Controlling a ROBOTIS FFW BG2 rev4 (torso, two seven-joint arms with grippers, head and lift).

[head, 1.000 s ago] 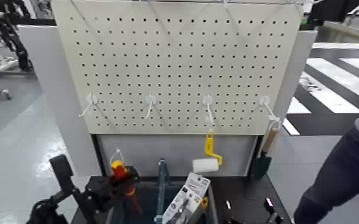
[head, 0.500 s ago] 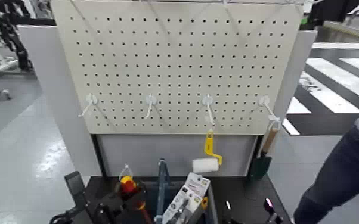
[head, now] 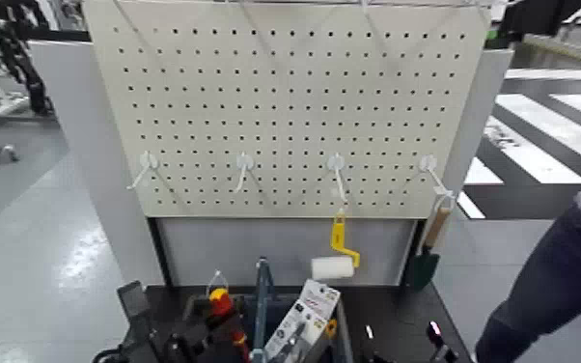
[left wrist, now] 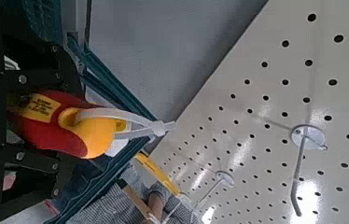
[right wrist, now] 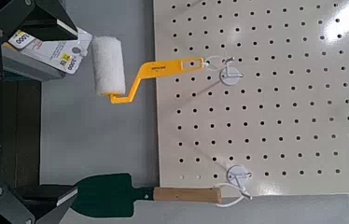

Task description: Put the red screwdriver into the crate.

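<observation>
L gripper moved R and down since the first pic, now lower over the crate, nearer its divider. Red screwdriver shifted w/ it (yellow cap incl.), still at that gripper's fingertips, handle now just beside the divider, lower than bef.

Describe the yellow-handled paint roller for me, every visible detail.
The paint roller has a yellow, plastic-looking handle with small dark lettering, a crooked yellow arm and a white, fuzzy-looking sleeve. It hangs handle up, the sleeve roughly level at the bottom, by a pale loop on the pegboard's third hook from the head view's left. Neither gripper touches it.
</observation>
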